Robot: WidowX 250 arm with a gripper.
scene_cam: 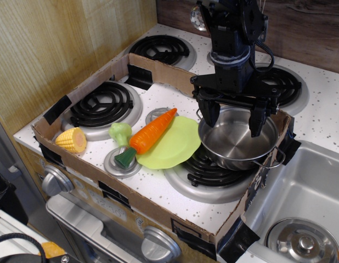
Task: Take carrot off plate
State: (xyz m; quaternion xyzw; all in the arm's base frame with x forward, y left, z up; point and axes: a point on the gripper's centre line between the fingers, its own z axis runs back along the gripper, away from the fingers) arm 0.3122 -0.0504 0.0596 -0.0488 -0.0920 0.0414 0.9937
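You have the gripper (pixel 233 116) hanging above the steel pot (pixel 235 143), with its two fingers (pixel 209 112) spread apart and holding nothing. The carrot (pixel 149 135) lies across the left side of the green plate (pixel 175 145), with its orange tip pointing up and to the right and its green stem end reaching over the plate's rim, onto the small grey disc (pixel 119 165). So the carrot is well to the left of the gripper, and nothing is grasped yet. The risk I see is in the way across: if you move low, a finger may hit the pot's rim and push the pot, which touches or overlaps the plate. The carrot is also round and tapered, so a grip near the thin tip may slip. If you close too low, you may catch the plate's edge and lift it together with the carrot. The pale-green vegetable (pixel 120 132) lies just beside the carrot and could be knocked.
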